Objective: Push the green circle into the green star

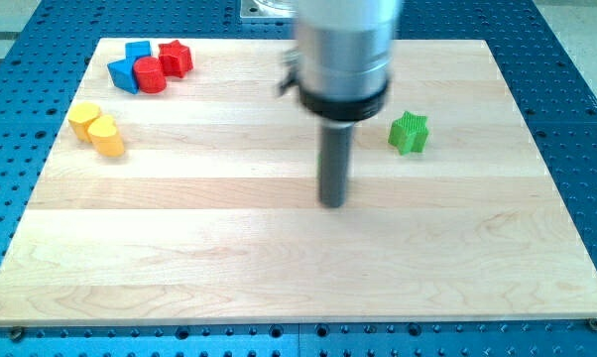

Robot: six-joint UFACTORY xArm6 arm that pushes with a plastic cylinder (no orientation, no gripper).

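The green star (410,132) lies on the wooden board (279,268) at the view's right, upper half. Only a thin edge of the green circle shows at the left side of my tip's rod; the wide arm body (343,50) covers part of the board's top middle. My tip (333,203) rests near the board's centre, to the left of and below the green star, well apart from it. It touches no block.
At the view's top left stands a cluster: two blue blocks (137,50) (123,73), a red circle (150,75) and a red star (176,59). Two yellow blocks (83,119) (107,137) touch each other at the left edge. A blue perforated table (576,99) surrounds the board.
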